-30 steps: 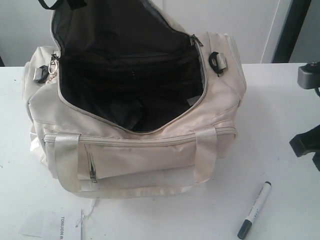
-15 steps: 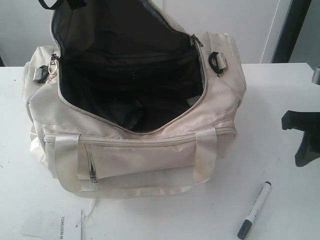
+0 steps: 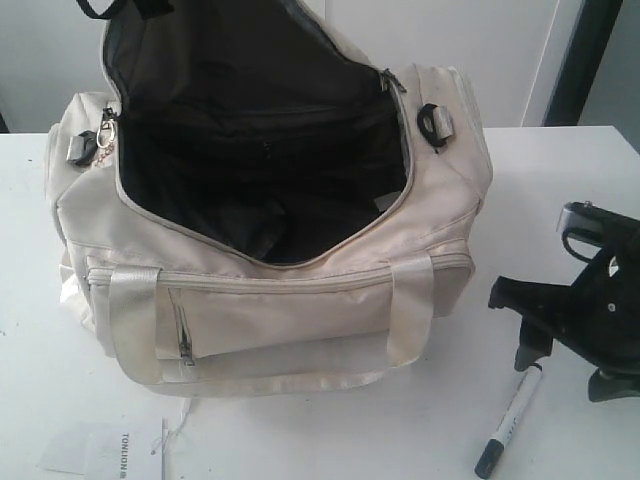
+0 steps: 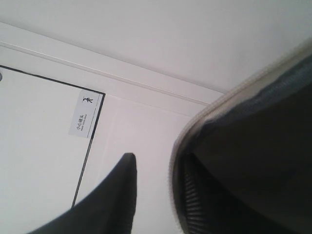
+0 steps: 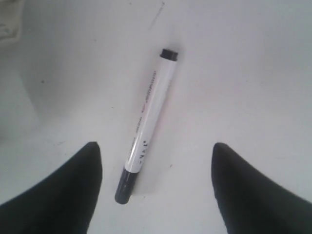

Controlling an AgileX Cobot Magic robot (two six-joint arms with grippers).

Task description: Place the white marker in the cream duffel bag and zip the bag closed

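The paper tag (image 3: 105, 452) reads "TONLION"; the wall sign (image 4: 86, 114) shows a figure and Chinese characters too small to read.

The cream duffel bag (image 3: 440, 200) is sheeny cloth; the white marker (image 3: 510, 412), glossy plastic.

There is one cream duffel bag (image 3: 300, 310), one white marker (image 3: 510, 418), one paper tag (image 3: 110, 445) at lower left, and one right gripper (image 5: 153, 146).

A white surface (image 3: 560, 190) spreads across the lower frame. At its lower left lies a paper tag (image 3: 115, 447) with dark lettering. Behind is a pale wall (image 3: 480, 50), and a dark post (image 3: 585, 60) slants at the upper right. The left wrist view shows a small sign (image 4: 85, 114) bearing a stick figure.
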